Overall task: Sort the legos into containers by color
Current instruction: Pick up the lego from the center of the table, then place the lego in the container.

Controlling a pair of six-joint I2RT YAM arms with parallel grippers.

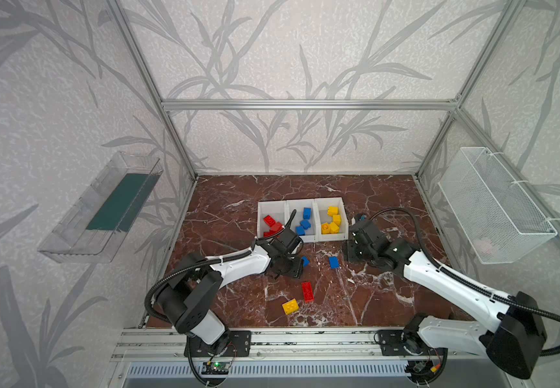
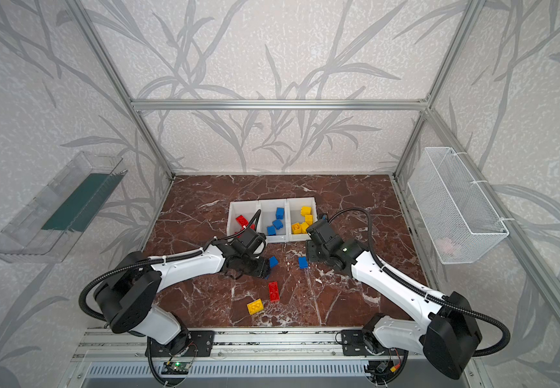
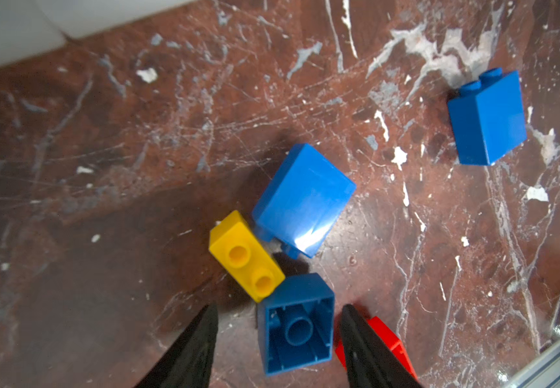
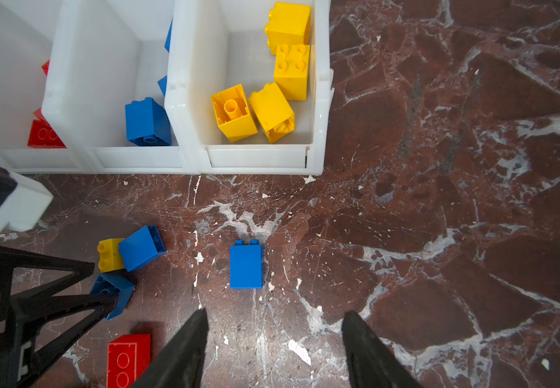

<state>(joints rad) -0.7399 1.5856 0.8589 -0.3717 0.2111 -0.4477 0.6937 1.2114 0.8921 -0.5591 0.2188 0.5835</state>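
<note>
Straddling an upturned blue plastic brick, hollow side up on the red-brown marble tabletop, the left gripper holds its jaws apart, not yet pinching. The next move likely needs closing without nudging the small yellow brick touching it, then carrying to the middle white bin. The right gripper hovers empty, jaws apart. Both top views barely show this brick; the left wrist view shows its hollow.

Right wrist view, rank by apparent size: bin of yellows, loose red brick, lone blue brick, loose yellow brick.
1. bin of yellows
2. red brick, though the frame edge crops it and it lies nearer the camera
3. lone blue brick
4. yellow brick
</note>
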